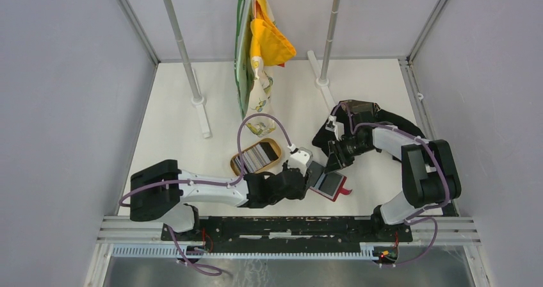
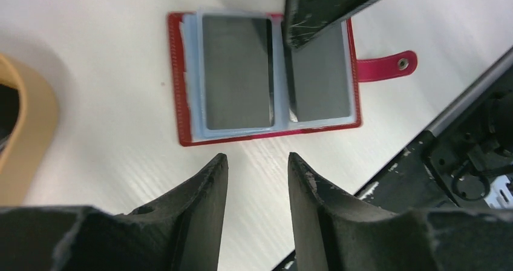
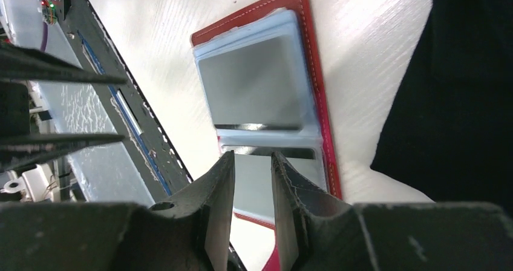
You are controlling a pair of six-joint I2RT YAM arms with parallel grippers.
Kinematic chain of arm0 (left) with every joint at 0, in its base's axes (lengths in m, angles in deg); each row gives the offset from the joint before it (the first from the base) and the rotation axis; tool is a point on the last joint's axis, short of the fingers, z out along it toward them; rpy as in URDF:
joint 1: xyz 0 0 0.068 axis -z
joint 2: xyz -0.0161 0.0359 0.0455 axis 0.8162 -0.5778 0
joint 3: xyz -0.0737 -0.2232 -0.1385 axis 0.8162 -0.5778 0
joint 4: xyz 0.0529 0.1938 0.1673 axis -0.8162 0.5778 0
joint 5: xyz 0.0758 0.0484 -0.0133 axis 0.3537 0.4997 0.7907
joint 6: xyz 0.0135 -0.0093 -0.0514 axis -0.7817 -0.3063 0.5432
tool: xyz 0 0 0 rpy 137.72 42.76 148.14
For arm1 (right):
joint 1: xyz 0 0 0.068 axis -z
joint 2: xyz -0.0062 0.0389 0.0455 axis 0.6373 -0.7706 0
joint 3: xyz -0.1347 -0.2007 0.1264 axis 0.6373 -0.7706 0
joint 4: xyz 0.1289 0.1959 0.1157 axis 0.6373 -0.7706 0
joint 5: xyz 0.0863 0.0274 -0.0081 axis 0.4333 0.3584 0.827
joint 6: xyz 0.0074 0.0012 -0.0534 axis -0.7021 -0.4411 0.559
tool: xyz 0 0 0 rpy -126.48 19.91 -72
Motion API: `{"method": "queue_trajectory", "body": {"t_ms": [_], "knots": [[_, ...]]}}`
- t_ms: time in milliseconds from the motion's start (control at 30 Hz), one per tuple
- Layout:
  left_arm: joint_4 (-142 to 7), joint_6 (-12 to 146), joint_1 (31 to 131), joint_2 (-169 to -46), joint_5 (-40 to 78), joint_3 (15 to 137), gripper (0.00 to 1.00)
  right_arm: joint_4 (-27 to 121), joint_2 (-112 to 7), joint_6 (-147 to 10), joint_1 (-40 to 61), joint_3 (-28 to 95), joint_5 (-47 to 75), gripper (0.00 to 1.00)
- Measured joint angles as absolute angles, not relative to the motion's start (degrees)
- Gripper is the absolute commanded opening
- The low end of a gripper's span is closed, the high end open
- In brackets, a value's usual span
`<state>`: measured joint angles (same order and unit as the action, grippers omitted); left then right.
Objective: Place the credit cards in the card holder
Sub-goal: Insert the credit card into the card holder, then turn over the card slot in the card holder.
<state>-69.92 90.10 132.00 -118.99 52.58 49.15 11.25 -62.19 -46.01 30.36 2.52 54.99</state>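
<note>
- Left gripper [image 2: 257, 162]: jaws moderately apart with nothing between them. We see bare table [image 2: 91, 41] through the gap. It hovers just short of one long edge of the card holder [image 2: 176, 83] and does not touch it.
- Right gripper [image 3: 253, 159]: jaws narrow, only a slim gap, and we see nothing clamped in it. In the left wrist view its fingers [image 2: 320, 11] slant down over the page on the strap side. We cannot confirm contact.
- Card holder: it lies open and flat on the table between the two grippers, red cover down and clear sleeves up. The snap strap [image 2: 387, 66] sticks out sideways from one edge, stud showing.
- Credit cards [image 2: 237, 71]: one grey card sits in each of the two facing sleeves.
- Stack of cards [image 1: 256, 154]: these lie in the wooden tray [image 1: 280, 150], near the holder on the left arm's side but apart from it.
- Black cloth [image 3: 460, 89]: just beside the holder on the right arm's side, with a strip of table between them.
- Far back: coloured fabric [image 1: 262, 43] hangs between two upright poles.
</note>
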Motion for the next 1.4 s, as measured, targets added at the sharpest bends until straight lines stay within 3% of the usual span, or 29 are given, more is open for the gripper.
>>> {"method": "queue_trajectory", "body": {"t_ms": [433, 633, 767, 867, 1067, 1200, 1400], "knots": [[-70.9, 88.7, 125.2, -117.7, 48.2, 47.1, 0.46, 8.2, -62.6, -41.0, 31.8, 3.6, 56.7, 0.3], [-71.7, 88.8, 120.3, -119.3, 44.9, 47.1, 0.31, 14.0, -45.2, -35.4, 31.7, 0.2, 58.2, 0.27], [-67.6, 88.7, 120.0, -122.6, 46.3, 50.3, 0.29, 23.2, -27.2, -23.5, 31.6, -8.8, 61.4, 0.26], [-64.8, 88.7, 119.9, -125.6, 47.2, 53.1, 0.29, 22.6, -20.4, -8.9, 31.3, -15.5, 62.6, 0.3], [-62.2, 88.7, 118.6, -129.6, 46.7, 55.6, 0.29, 13.5, -21.4, 16.0, 30.6, -16.7, 55.6, 0.36], [-61.3, 88.7, 118.3, -131.1, 46.3, 56.4, 0.29, 7.1, -24.4, 29.3, 30.2, -15.6, 51.6, 0.46], [-61.8, 88.7, 118.4, -131.4, 44.6, 56.3, 0.27, 3.5, -25.1, 38.4, 26.1, -16.2, 47.7, 0.46]]}}
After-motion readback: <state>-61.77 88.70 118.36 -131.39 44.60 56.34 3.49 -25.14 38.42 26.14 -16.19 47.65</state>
